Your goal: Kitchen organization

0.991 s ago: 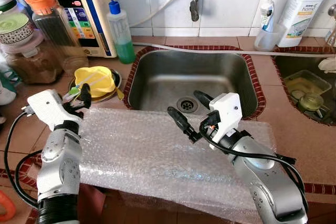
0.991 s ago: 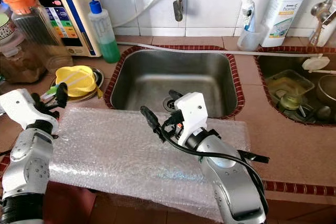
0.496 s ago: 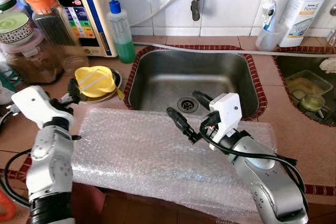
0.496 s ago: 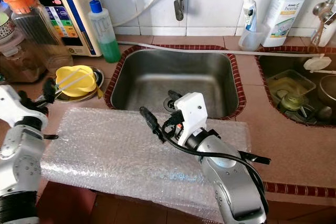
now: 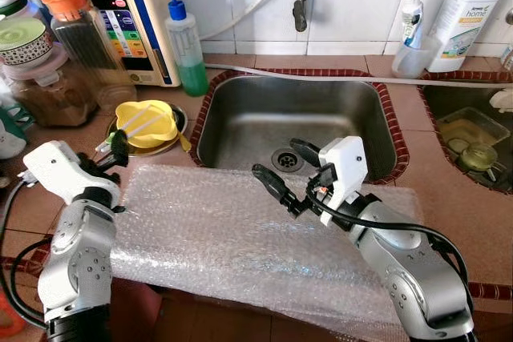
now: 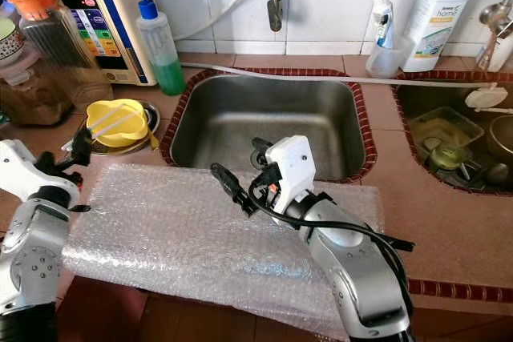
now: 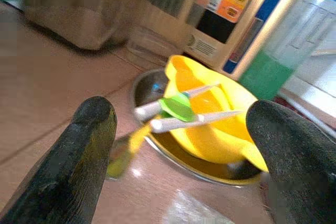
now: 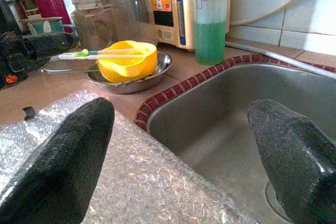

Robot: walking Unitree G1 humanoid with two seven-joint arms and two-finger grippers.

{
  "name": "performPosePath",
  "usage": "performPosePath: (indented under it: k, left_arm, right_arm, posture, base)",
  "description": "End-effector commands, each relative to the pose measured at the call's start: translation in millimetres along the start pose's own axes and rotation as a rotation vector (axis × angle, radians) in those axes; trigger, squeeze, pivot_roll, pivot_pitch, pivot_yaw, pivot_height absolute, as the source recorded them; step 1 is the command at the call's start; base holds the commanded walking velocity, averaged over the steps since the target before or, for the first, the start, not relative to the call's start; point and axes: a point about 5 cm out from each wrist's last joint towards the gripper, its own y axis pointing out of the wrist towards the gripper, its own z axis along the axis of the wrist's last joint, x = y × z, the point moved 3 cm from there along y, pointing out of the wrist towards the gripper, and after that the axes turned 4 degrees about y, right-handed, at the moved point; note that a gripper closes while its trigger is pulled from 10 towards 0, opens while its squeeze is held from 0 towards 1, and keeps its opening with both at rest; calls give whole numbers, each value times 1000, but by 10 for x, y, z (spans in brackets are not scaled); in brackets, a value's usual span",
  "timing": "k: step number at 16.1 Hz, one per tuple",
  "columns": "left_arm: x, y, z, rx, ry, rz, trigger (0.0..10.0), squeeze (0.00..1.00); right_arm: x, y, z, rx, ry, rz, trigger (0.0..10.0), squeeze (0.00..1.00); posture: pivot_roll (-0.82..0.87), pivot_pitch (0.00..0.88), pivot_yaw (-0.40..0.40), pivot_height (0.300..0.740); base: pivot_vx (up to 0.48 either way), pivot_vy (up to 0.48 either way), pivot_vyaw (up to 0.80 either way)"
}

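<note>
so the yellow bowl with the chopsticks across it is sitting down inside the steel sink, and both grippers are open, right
Not quite. The yellow bowl sits in a metal dish on the counter beside the sink, on the robot's left, not inside it; the left eye view shows this. Chopsticks do lie across it, and the left gripper and right gripper are open.

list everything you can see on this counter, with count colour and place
bubble wrap sheet: 1, clear, front counter edge
sink: 1, steel, centre
yellow bowl: 1, in a steel dish, left of the sink
chopsticks: 2, white, across the bowl
soap bottle: 1, green liquid, blue cap, behind the bowl
water purifier: 1, cream, back left
jars: 2, clear, far left
white bottle: 1, yellow cap, back right
left tool: black, open, near the bowl
right tool: black, open, over the sink's front edge
</note>
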Motion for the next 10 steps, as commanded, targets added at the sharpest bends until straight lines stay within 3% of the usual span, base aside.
performPosePath:
  k: [1, 3, 6, 8, 10]
  left_arm:
    - [14, -35, 15, -10, -16, 0, 10000, 0]
    - [21, -41, -17, -30, -74, 19, 10000, 0]
    - [20, -31, -1, -33, -93, 31, 10000, 0]
    - [-3, -26, 51, -8, -79, 43, 10000, 0]
    - [-39, -20, 70, 0, -69, 60, 10000, 0]
  right_arm:
    - [46, 0, 14, -6, -14, -17, 10000, 0]
    - [59, 12, 25, -9, -46, -34, 10000, 0]
    - [76, 41, 56, -4, -126, -65, 10000, 0]
    - [36, 46, 42, -6, -58, -34, 10000, 0]
    - [21, 47, 36, 0, -60, -42, 10000, 0]
  posture:
    - [-191, 105, 88, 740]
    - [-191, 105, 88, 740]
    - [-194, 108, 91, 740]
    - [-196, 109, 93, 740]
    - [-196, 109, 93, 740]
  base:
    - [0, 0, 0]
    - [0, 0, 0]
    - [0, 0, 0]
    - [0, 0, 0]
    - [0, 0, 0]
